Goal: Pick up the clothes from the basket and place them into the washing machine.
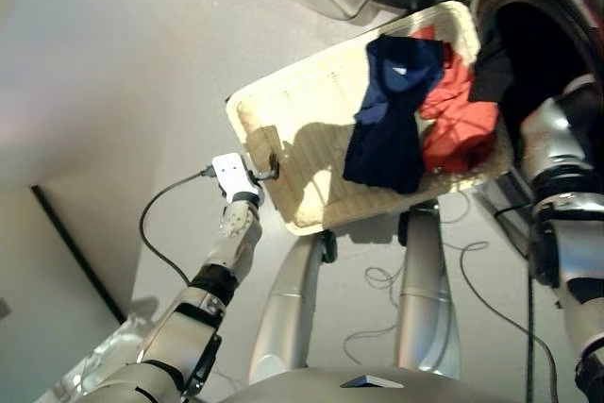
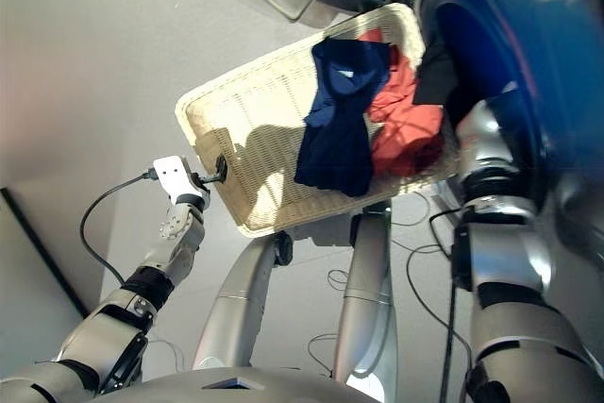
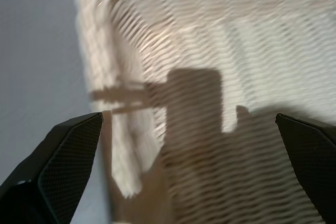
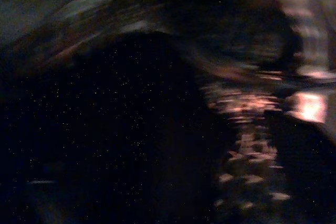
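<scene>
Spread-fingered left gripper (image 1: 268, 169) at basket (image 1: 283, 120) rim over grey floor (image 1: 113, 63); right gripper unseen.

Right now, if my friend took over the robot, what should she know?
Left end effector: open, at the basket's near-left rim, holding nothing.
Right end effector: reached into the washing machine's dark opening, out of sight, so its grip cannot be told.
Black garment: hanging at the machine's opening, beside the right arm, not clearly all the way in.
Navy garment and red-orange garment: both in the basket's right end, navy lying partly over red-orange.
Left to do: finish the black one, then load the navy and red-orange.
</scene>
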